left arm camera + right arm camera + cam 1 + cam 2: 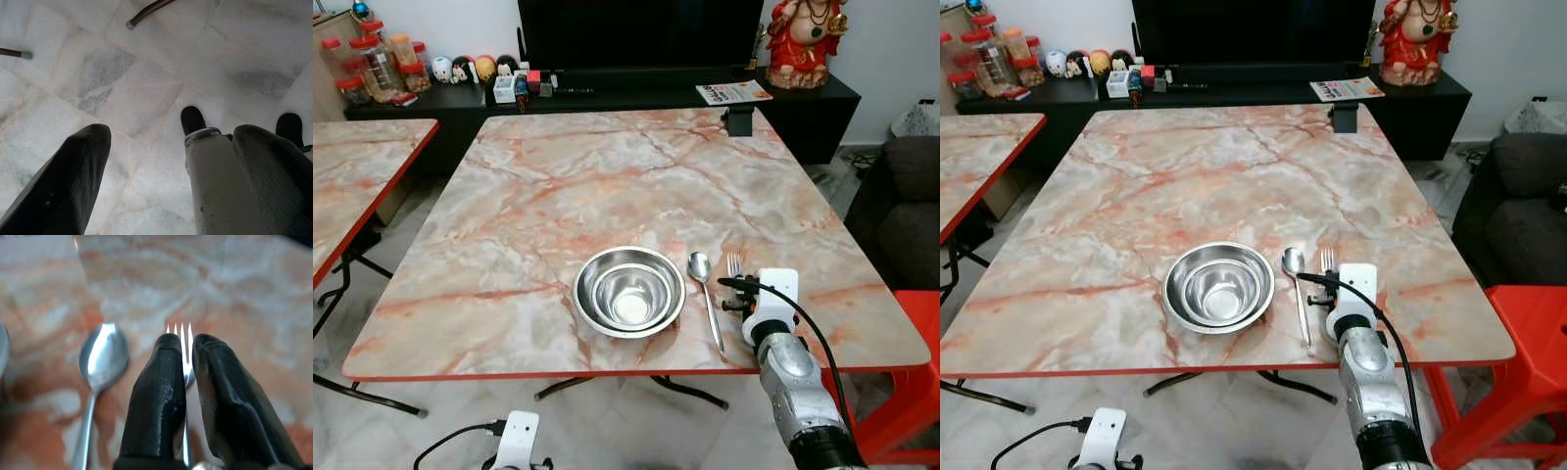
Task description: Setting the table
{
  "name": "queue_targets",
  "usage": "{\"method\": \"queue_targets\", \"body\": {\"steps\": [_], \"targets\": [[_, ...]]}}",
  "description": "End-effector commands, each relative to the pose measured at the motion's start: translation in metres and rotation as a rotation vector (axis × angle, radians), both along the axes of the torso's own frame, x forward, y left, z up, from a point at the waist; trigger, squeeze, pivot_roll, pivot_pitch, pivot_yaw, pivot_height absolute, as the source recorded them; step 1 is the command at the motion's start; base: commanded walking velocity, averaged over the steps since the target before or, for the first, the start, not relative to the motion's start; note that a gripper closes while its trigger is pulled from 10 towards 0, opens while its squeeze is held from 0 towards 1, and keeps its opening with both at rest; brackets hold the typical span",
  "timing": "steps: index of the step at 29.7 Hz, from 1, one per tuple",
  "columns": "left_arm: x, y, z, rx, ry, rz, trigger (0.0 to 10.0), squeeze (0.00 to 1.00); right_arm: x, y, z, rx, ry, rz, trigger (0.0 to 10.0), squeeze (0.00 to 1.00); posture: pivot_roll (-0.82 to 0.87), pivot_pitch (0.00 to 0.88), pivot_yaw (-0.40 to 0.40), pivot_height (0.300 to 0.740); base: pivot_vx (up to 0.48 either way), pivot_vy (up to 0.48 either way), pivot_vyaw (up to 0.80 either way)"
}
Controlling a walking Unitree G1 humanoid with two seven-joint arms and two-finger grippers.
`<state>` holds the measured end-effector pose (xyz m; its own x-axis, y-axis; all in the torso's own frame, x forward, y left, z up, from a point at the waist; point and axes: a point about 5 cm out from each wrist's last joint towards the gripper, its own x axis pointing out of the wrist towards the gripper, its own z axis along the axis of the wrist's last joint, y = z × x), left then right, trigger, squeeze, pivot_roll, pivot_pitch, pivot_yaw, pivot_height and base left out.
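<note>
A steel bowl (628, 291) sits near the front edge of the marble table (597, 166). Just to its right lies a spoon (703, 279), handle toward me. Right of the spoon a fork (734, 262) lies parallel to it, tines pointing away. My right gripper (187, 340) is down at the table over the fork's handle, its two black fingers (161, 382) slightly apart above the fork (182, 335), whose tines poke out past the tips. My left gripper (174, 132) hangs open low beside the table, above the tiled floor.
A small black box (738, 119) stands at the table's far right edge. A second marble table (352, 166) is on the left, a red stool (915, 362) and a dark sofa (906, 196) on the right. A black cabinet (607, 93) with jars lines the back wall.
</note>
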<state>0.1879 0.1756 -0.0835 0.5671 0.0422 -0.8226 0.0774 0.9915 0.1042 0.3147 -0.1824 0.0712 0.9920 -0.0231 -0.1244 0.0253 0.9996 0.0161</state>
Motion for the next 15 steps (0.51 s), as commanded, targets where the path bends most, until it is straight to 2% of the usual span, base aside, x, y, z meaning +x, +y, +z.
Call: {"method": "queue_targets", "body": {"steps": [1, 3, 5, 10, 15], "targets": [[0.0, 0.004, 0.0, 0.011, 0.006, 0.003, 10.0, 0.0, 0.002, -0.001, 0.012, 0.018, -0.067, -0.021, 10.0, 0.0, -0.08, 0.0, 0.027, 0.74, 0.0, 0.0, 0.0], [0.0, 0.004, 0.0, 0.01, 0.006, 0.002, 10.0, 0.0, 0.002, -0.002, 0.017, 0.006, -0.097, -0.026, 10.0, 0.0, -0.08, 0.0, 0.03, 0.74, 0.0, 0.0, 0.0], [0.0, 0.003, 0.0, 0.008, 0.005, 0.0, 10.0, 0.0, -0.003, -0.002, 0.029, -0.029, -0.181, -0.023, 10.0, 0.0, -0.08, 0.0, 0.03, 0.74, 0.0, 0.0, 0.0], [0.0, 0.004, 0.0, 0.008, 0.004, -0.002, 10.0, 0.0, -0.011, -0.005, 0.038, -0.08, -0.255, -0.063, 10.0, 0.0, -0.08, 0.0, 0.032, 0.74, 0.0, 0.0, 0.0], [0.0, 0.003, 0.0, 0.01, 0.005, -0.007, 10.0, 0.0, -0.04, -0.025, 0.022, -0.161, -0.225, -0.215, 10.0, 0.0, -0.09, 0.0, 0.034, 0.74, 0.0, 0.0, 0.0]]}}
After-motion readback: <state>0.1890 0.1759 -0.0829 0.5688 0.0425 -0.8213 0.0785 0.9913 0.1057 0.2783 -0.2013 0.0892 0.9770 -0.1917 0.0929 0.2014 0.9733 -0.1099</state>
